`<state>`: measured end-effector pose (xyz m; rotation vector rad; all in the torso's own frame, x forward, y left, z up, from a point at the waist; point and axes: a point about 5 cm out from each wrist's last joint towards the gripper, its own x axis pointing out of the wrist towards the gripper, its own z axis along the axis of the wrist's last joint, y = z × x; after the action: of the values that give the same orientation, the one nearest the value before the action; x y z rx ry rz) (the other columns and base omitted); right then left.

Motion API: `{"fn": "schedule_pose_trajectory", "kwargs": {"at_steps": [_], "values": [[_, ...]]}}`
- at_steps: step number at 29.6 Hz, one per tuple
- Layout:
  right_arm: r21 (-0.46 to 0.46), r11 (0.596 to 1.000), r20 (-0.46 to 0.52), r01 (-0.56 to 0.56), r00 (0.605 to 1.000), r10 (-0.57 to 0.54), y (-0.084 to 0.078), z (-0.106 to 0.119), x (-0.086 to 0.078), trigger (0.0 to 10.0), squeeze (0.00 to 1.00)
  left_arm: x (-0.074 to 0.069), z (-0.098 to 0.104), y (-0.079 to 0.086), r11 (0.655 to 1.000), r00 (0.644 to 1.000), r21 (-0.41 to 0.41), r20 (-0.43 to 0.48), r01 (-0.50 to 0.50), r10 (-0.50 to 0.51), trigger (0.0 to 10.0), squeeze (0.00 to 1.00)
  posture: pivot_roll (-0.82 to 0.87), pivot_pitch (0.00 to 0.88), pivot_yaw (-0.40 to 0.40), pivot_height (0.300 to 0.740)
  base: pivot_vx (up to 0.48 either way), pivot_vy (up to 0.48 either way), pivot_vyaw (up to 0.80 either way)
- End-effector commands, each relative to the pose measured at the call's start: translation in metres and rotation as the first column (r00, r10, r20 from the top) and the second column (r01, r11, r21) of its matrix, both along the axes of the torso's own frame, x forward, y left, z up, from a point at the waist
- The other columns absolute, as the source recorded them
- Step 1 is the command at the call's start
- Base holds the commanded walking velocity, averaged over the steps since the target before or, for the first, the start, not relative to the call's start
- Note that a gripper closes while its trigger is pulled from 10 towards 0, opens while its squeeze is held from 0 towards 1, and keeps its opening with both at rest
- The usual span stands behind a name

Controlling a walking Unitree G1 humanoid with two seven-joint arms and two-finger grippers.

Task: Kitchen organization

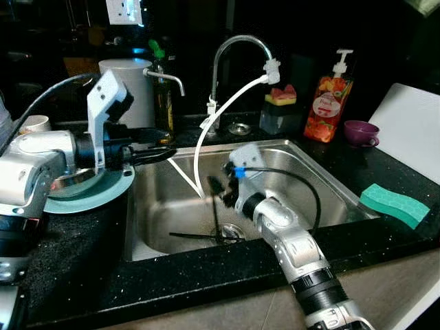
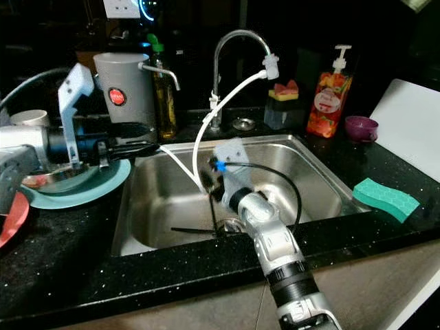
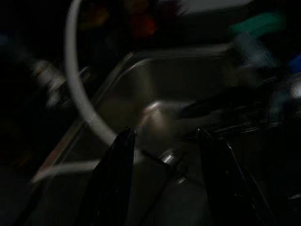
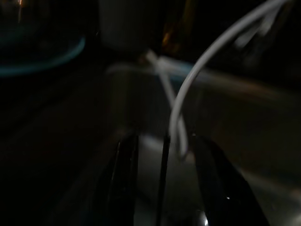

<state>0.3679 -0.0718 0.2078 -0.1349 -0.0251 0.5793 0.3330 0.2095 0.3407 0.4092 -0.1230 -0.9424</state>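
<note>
My right gripper (image 1: 218,192) points level over the steel sink (image 1: 309,179), close to the drain (image 1: 232,232). Its fingers stand open in the right wrist view, and a thin black stick (image 4: 163,183) runs up between them; I cannot tell whether it touches them. The same stick (image 1: 217,216) stands nearly upright above the drain, and a second thin black stick (image 1: 192,237) lies flat on the sink floor. My left gripper (image 1: 170,152) hovers open and empty over the sink's left rim, above a teal plate (image 1: 103,196).
A white hose (image 1: 206,127) curves from the faucet (image 1: 237,48) into the sink beside my right gripper. A green sponge (image 1: 394,204), soap bottle (image 1: 330,103), purple cup (image 1: 361,132) and white board (image 1: 412,124) sit on the right; a white jug (image 2: 124,86) and an oil bottle (image 1: 163,96) stand behind the plate.
</note>
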Motion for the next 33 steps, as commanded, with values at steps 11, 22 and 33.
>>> {"fn": "schedule_pose_trajectory", "kwargs": {"at_steps": [11, 22, 33], "values": [[0.116, 0.993, 0.046, 0.005, 0.999, -0.011, 0.004, 0.024, -0.002, 10.0, 0.0, -0.006, -0.009, 0.113, 0.901, 0.916, 0.256, -0.112, -0.349, 0.386, 10.0, 0.0, 0.18, 0.045, -0.023, 0.74, 0.0, 0.0, 0.0], [0.166, 0.986, 0.083, -0.018, 0.997, 0.004, 0.009, 0.039, -0.001, 10.0, 0.0, -0.008, -0.015, 0.134, 0.85, 0.883, 0.389, -0.161, -0.354, 0.441, 10.0, 0.0, 0.22, 0.057, -0.027, 0.74, 0.0, 0.0, 0.0], [0.169, 0.983, 0.097, -0.072, 0.994, 0.056, 0.019, 0.048, -0.009, 10.0, 0.0, 0.024, -0.026, 0.108, 0.822, 0.88, 0.426, -0.112, -0.377, 0.461, 10.0, 0.0, 0.19, 0.127, -0.051, 0.74, 0.0, 0.0, 0.0]]}}
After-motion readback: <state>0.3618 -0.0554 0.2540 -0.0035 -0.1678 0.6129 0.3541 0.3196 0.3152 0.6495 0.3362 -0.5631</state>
